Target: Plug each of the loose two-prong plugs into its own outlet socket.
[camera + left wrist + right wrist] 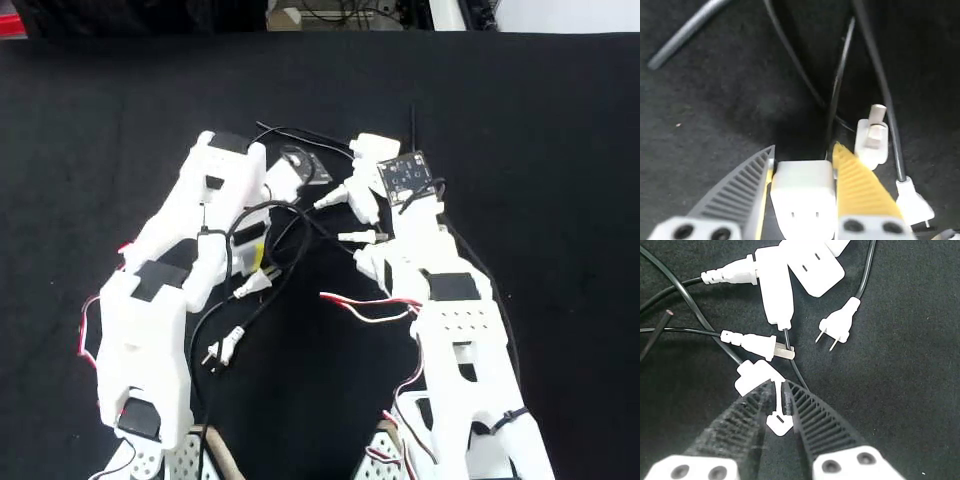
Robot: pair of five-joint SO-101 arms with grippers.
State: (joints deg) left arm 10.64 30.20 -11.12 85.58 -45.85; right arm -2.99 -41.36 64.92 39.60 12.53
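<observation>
Left wrist view: the left gripper (pixel 805 150), with ribbed grey and yellow fingers, clamps a smooth white boxy outlet socket (pixel 804 195). Right wrist view: the right gripper (pixel 777 386) pinches a white moulded connector (pixel 776 422); a white two-prong plug (pixel 837 326) lies loose near the middle of the black felt table (pixel 910 365).

Lab-like: black-clothed table (pixel 560 150), cable clutter (pixel 345 12) behind.

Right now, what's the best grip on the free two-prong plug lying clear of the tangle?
Take the loose plug by its white body, behind the prongs and ahead of the cord neck. It lies flat on the cloth with both prongs side by side, so come straight down and pinch across its two narrow edges. Bare cloth flanks it, probably leaving enough room.
</observation>
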